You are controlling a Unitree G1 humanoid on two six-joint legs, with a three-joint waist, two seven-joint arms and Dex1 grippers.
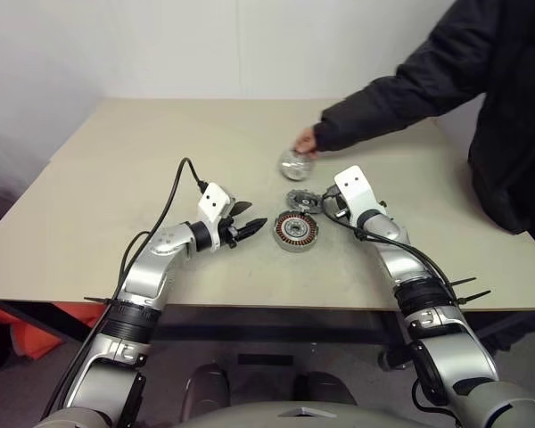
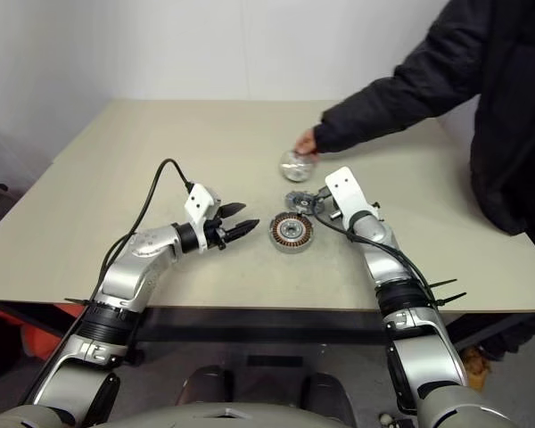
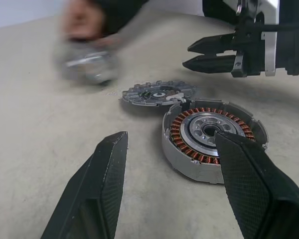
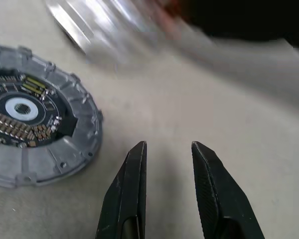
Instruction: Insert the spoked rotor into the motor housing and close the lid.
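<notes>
On the bench [image 1: 116, 205]: a wide beige top with the motor parts gathered right of centre, within both arms' reach.
Person's hand [image 1: 305, 141]: reaching in from the far right in a dark sleeve, fingers on a shiny round metal piece [image 1: 294, 163]; it is blurred in both wrist views, so I cannot tell whether it is the spoked rotor, though I'd guess it is being set down for the robot.
Motor housing [image 1: 295, 231]: resting open side up on the bench, copper windings and hub exposed, nothing seated in it, so it looks ready to receive.
Lid [image 1: 302, 199]: lying flat just behind the housing, apparently just touching its rim, set aside until the closing step, I'd say.
Left end effector [image 1: 247, 224]: fingers spread apart and empty, hovering just left of the housing and aimed at it, probably to steady it.
Right end effector [image 4: 168, 164]: fingers a little apart, gripping nothing, low over the bench just beside the lid and pointed toward the shiny piece.
</notes>
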